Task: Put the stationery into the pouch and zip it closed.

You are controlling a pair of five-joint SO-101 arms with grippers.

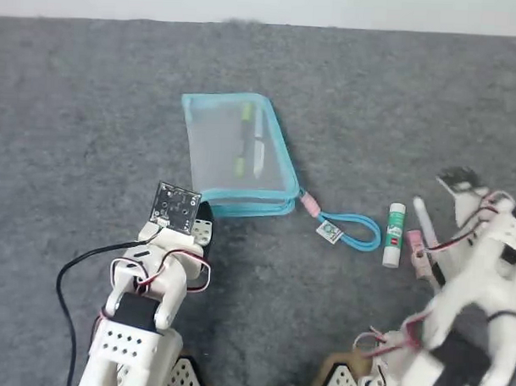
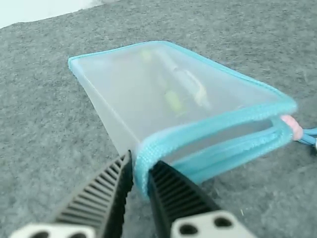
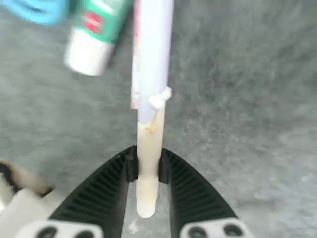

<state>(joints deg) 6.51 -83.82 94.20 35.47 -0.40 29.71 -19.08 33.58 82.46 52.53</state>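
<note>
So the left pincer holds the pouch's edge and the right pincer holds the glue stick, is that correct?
Not quite. The left pincer does hold the edge of the pouch, but the right pincer is shut on the pen; the glue stick lies on the table beside it. The right wrist view shows this.

the pouch's [image 2: 124, 99] frosted wall is blurring the items [image 2: 176, 101] inside, and a view's edge is cutting the glue stick [image 3: 96, 34].
</note>
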